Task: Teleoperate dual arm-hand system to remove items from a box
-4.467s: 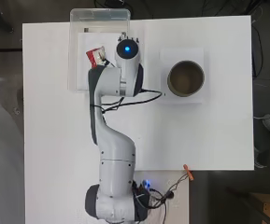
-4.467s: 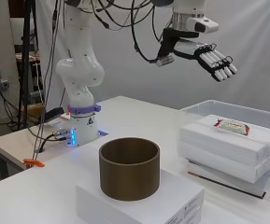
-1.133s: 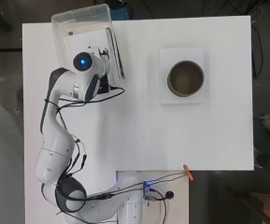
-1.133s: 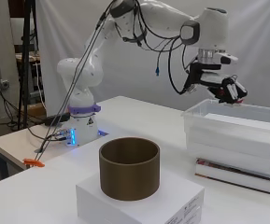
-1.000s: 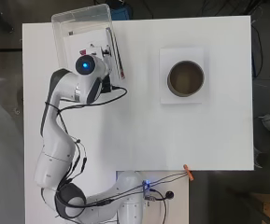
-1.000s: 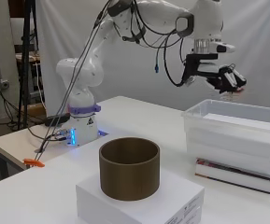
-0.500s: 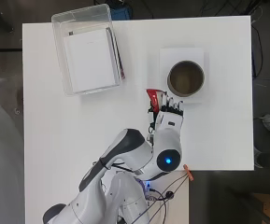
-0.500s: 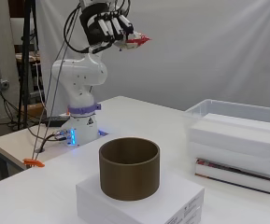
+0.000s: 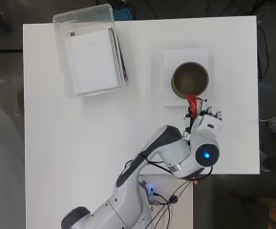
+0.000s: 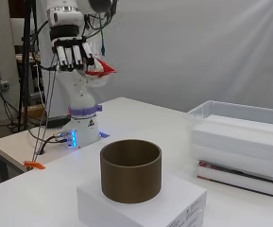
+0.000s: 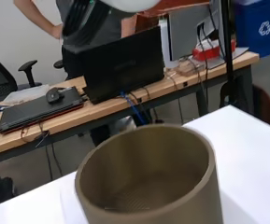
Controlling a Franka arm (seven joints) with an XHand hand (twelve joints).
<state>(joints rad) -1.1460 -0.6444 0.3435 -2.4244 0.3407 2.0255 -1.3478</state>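
— Where is the small red packet (image 10: 100, 68)?

— Pinched in the curled fingers (image 10: 72, 56) of the black and white hand (image 9: 205, 120), held high, just beside the round brown cylindrical container (image 9: 190, 79) on its flat white box (image 9: 170, 58).

— And the clear plastic bin (image 9: 61, 52)?

— Well apart across the white table (image 9: 90, 129), with white boxes (image 10: 237, 142) stacked inside — a thin dark book (image 10: 237, 178) beneath them.

Plain pale curtain (image 10: 197, 52) fills the back of the side view. Wrist view's upper half has a wooden desk (image 11: 125, 100) with a black laptop (image 11: 123, 63), plus a blue bin (image 11: 260, 23) top right.
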